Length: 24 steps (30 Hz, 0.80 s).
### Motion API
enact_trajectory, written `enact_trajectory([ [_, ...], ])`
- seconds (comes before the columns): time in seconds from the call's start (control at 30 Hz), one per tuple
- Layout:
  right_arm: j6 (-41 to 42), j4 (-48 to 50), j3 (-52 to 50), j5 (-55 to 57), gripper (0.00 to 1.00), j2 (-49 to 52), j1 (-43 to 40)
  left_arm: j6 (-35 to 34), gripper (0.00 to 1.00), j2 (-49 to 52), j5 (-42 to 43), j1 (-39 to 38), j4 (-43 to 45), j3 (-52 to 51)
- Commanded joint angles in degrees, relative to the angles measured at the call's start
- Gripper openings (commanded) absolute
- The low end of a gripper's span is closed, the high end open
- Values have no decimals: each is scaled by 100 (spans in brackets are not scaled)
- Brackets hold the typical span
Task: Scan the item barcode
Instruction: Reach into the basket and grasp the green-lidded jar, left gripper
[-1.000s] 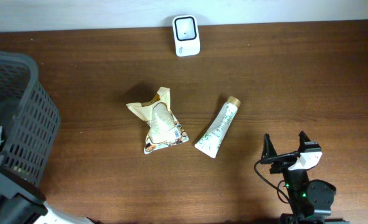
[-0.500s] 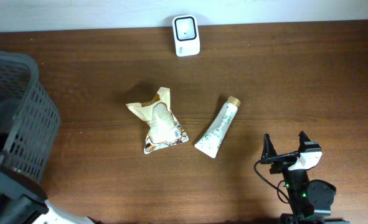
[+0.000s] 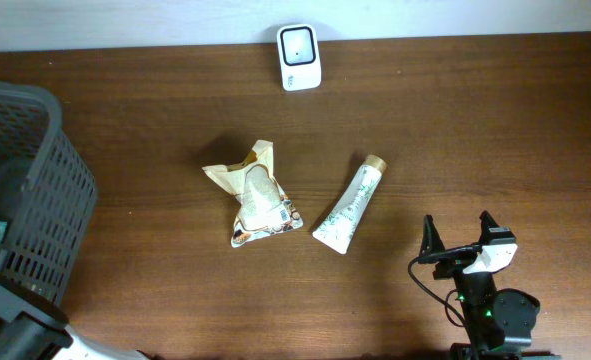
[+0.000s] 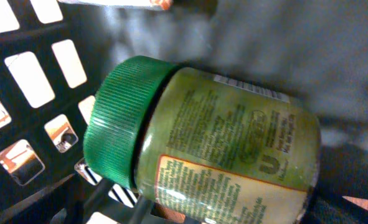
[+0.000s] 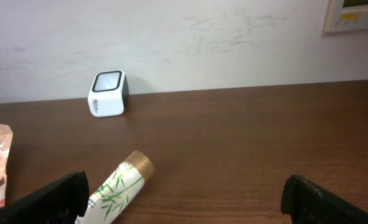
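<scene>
checking on the scan job, ana: how far along?

early, tom, by my reading. nothing sits before the small white box-shaped scanner [image 3: 300, 57] at the top centre of the overhead frame. the left arm [image 3: 15, 325] reaches from the lower left corner into the dark grey plastic mesh basket [image 3: 35, 150] at the left edge.

and the item?

likely the green jar [image 4: 233, 162] with a ribbed green screw lid and printed label. it lies on its side in the basket, filling the left wrist frame.

held?

no grip shows. the left jaws are spread as wide as they go; whether they touch the jar i can't tell. the right jaws, lower right overhead, gape fully and hold nothing.

what's left?

grasping, lifting out, turning the barcode to the scanner. a crumpled cream snack pouch [image 3: 258, 195] and a white leaf-printed squeeze tube [image 3: 348, 208] with a gold cap lie mid-frame on the brown wooden bench [image 3: 495, 120], neither arm touching them.

any writing?

a circled "u" on the jar's label; the fine print beside it is blurred. a barcode shows at the jar's upper edge. tube and scanner give nothing legible.
</scene>
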Motion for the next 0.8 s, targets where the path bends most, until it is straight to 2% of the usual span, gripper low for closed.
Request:
enact_trajectory([
  [0.0, 37, -39, -31, -68, 98, -39, -33, 39, 99, -4, -326, 39, 142, -52],
  [0.2, 37, -39, -31, -68, 98, -39, -33, 76, 99, -2, -372, 42, 533, -63],
  [0.33, 37, -39, -31, -70, 98, -39, -33, 76, 99, -2, -302, 42, 1034, -612],
  [0.47, 37, -39, -31, -68, 98, -39, -33, 76, 100, -2, -232, 42, 1093, -680],
  [0.53, 37, -39, -31, -68, 98, -39, -33, 76, 93, -2, -197, 42, 1123, -678],
  [0.6, 37, -39, -31, -68, 98, -39, -33, 76, 80, -4, -195, 42, 1121, -669],
  [0.63, 37, -39, -31, -68, 98, -39, -33, 76, 79, -4, -197, 42, 1119, -660],
  [0.7, 37, -39, -31, -68, 98, -39, -33, 76, 66, -4, -197, 42, 1043, -463],
  [0.77, 37, -39, -31, -70, 98, -39, -33, 79, 63, -4, -197, 42, 898, -284],
])
